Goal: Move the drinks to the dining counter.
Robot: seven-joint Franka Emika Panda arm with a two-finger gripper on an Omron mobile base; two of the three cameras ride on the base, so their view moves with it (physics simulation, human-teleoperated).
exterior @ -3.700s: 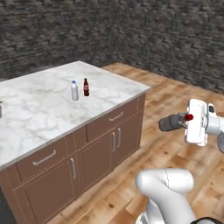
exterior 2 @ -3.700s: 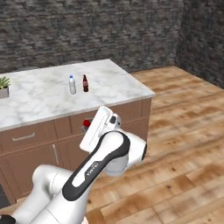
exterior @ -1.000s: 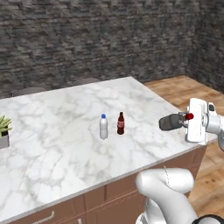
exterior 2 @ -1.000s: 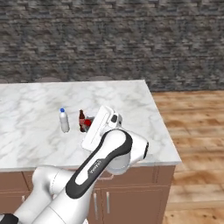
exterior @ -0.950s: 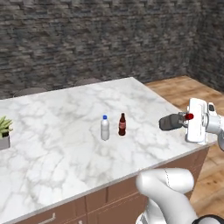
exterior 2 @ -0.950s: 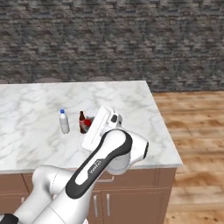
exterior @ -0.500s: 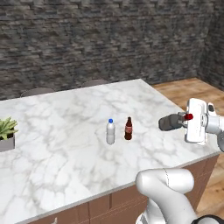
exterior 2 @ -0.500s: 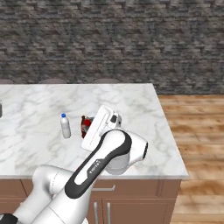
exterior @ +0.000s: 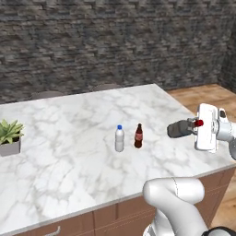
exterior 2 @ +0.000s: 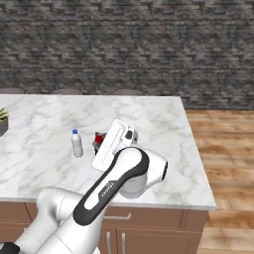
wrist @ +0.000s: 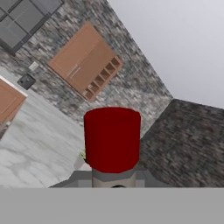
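The dining counter [exterior: 69,156] [exterior 2: 163,124] spreads its white marble top across both base views. Two drinks stand upright near its middle: a clear bottle with a blue cap [exterior: 119,138] [exterior 2: 76,143] and, just to its right, a slim dark cola bottle [exterior: 138,136]. My gripper [exterior: 189,128] hangs over the counter's right end, shut on the squat grey bottle with the red cap [exterior: 198,123]. That red cap [wrist: 112,138] looms close in the hand view. In the right base view my arm hides the cola bottle, and a bit of red shows by the hand.
A potted plant [exterior: 9,136] [exterior 2: 2,119] sits at the counter's left end. Chair backs [exterior: 106,86] [exterior 2: 124,92] rise along its far edge before a dark stone wall. Wooden floor [exterior 2: 223,149] lies to the right. A wooden wall cupboard [wrist: 85,61] appears in the hand view.
The base has driven on toward the counter, so the whole scene has shifted and the two standing bottles appear further right. The gripper still holds the red-capped bottle in the same pose.
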